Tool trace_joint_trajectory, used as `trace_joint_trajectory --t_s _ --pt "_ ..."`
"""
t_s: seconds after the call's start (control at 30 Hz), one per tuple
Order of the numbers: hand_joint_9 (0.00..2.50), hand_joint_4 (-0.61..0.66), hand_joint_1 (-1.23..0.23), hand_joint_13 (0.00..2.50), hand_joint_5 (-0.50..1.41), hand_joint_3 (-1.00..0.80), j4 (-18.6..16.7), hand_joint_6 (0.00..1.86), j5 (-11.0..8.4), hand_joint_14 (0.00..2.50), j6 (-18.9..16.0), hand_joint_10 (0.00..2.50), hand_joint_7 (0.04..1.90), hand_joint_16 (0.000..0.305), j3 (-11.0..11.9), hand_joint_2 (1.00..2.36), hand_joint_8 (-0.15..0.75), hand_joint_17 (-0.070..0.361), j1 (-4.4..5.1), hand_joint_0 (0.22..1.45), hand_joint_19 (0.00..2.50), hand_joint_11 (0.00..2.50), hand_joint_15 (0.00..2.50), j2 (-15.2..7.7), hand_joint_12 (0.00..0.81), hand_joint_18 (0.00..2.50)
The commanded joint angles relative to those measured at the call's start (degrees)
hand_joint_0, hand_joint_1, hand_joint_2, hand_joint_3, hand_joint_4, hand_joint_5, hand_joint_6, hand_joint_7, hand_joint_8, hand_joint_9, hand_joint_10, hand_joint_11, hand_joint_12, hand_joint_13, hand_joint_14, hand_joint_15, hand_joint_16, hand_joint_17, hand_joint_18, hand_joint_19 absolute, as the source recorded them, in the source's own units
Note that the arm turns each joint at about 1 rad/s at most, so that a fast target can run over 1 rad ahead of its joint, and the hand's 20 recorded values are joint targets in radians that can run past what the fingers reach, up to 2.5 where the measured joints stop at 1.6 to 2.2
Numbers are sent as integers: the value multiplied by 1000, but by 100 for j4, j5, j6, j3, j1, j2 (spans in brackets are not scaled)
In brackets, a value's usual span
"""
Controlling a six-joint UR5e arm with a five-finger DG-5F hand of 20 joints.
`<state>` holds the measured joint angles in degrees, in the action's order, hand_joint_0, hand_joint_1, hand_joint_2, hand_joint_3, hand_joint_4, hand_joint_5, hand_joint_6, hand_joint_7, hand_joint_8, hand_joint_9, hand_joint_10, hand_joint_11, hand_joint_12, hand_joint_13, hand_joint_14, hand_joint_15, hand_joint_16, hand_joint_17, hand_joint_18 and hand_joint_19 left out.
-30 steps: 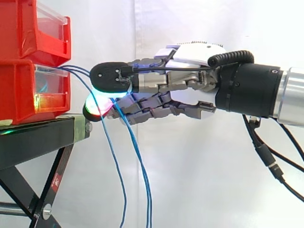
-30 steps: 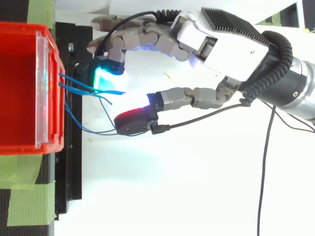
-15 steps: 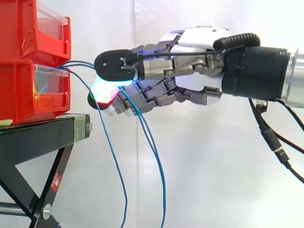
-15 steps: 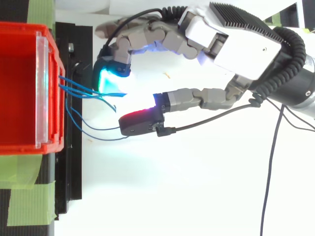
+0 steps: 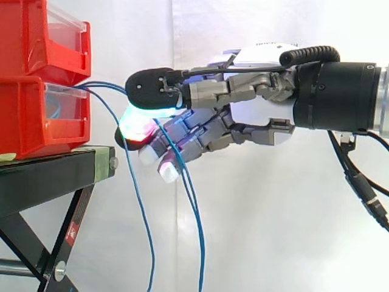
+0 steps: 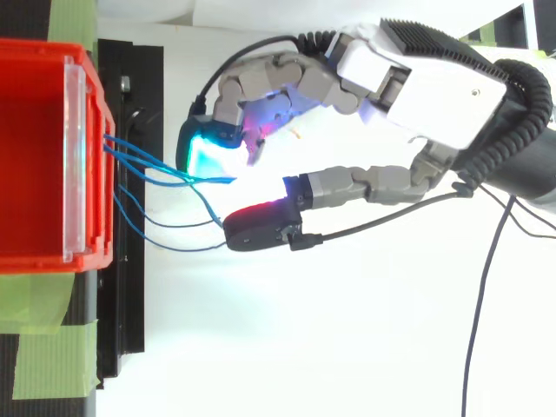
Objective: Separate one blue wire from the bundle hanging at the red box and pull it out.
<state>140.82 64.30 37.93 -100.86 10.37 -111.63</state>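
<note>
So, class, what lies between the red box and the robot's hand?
Blue wires cross that gap, running from the red box to the pinching fingertips of the hand. The top view shows them passing over the black stand.

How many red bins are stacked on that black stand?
2. The lower red bin sits on the black stand. The upper red bin is stacked directly on it. Both run past the side view's left edge, so more could be hidden there.
</note>
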Motion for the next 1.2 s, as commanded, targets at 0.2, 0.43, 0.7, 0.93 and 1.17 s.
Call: trace_joint_trajectory --t_s 0.2,0.43,0.7,0.93,1.17 --pt "829 141 -713 1254 -194 -266 710 765 -225 16 -1472 14 1056 43 -4 1020 352 96 317 676 171 539 481 0 405 451" --pt "836 153 -710 1435 -195 -277 1237 764 -225 18 -2545 13 1053 41 -4 1020 360 92 492 679 160 519 567 -8 410 482" --pt "850 151 -705 1650 -196 -299 1791 761 -234 24 -3134 14 1051 40 -4 1018 364 90 598 687 167 529 924 0 384 492" --pt "842 158 -704 1662 -197 -303 1817 760 -234 23 -3037 14 1052 40 5 1017 361 91 607 688 193 528 1064 115 365 491" --pt "841 160 -702 1670 -198 -300 1931 759 -383 22 -2580 14 1056 42 -4 1018 355 95 615 685 220 540 1207 343 348 503"
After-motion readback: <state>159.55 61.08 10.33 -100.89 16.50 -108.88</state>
